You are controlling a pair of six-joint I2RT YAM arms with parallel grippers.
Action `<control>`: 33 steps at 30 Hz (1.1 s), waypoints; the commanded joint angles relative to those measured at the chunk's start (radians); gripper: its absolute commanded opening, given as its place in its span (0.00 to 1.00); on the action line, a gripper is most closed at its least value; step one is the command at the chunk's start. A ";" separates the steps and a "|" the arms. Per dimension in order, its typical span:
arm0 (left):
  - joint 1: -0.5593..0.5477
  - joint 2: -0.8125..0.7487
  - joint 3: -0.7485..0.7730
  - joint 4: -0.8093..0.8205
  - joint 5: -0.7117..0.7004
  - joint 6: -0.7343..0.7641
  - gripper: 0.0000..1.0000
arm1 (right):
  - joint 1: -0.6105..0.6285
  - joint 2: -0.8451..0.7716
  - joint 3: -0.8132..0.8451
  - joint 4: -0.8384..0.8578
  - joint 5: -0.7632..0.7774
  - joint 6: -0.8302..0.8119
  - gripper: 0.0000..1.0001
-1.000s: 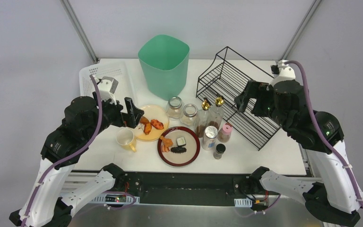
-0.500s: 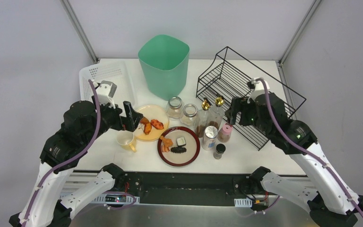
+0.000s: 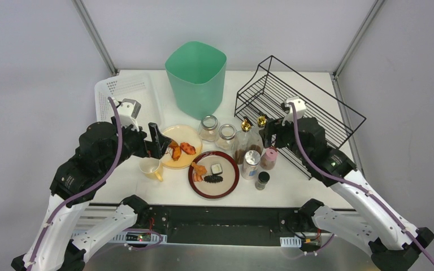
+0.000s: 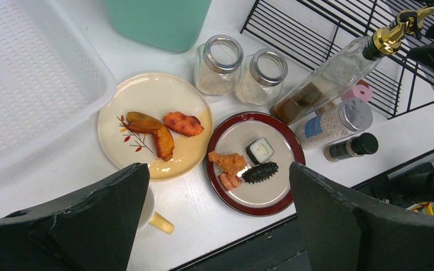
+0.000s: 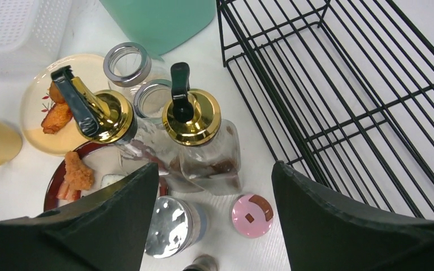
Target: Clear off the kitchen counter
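In the top view, the table [image 3: 288,191] runs white and wide under everything, with your arms' bases at its near edge. At the back stands a green bin [image 3: 196,76], with a white basket [image 3: 125,90] to its left and a black wire rack [image 3: 308,110] to its right. Your left end effector [image 3: 157,141] hangs over the left rim of the cream plate [image 3: 185,134], just beyond the mug [image 3: 150,166]. Your right end effector [image 3: 267,134] hangs by the two pourer bottles [image 3: 243,141], at the rack's near-left corner. A red-rimmed plate [image 3: 230,176] sits in front of two glass jars [image 3: 208,127]. A silver-lid shaker [image 3: 251,163], a pink-lid jar [image 3: 269,158] and a black-cap bottle [image 3: 262,180] cluster to its right.

In the left wrist view, your fingers [image 4: 85,226] are spread wide and hold nothing. Between them, lower down, you see both plates. The cream one carries three browned pieces of food and the red-rimmed one four small pieces.

In the right wrist view, your fingers [image 5: 339,226] are likewise spread and grip nothing. The bottles' gold caps show between and beyond them, with the right-hand bottle roughly centred. You cannot tell whether a finger touches the glass.
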 commanded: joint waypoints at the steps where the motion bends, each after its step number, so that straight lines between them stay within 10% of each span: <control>1: 0.002 -0.002 -0.006 0.007 -0.011 0.007 1.00 | 0.002 0.015 -0.047 0.205 0.015 -0.047 0.76; 33: 0.002 0.000 -0.018 0.007 -0.023 0.018 1.00 | 0.006 0.075 -0.160 0.385 0.010 -0.026 0.37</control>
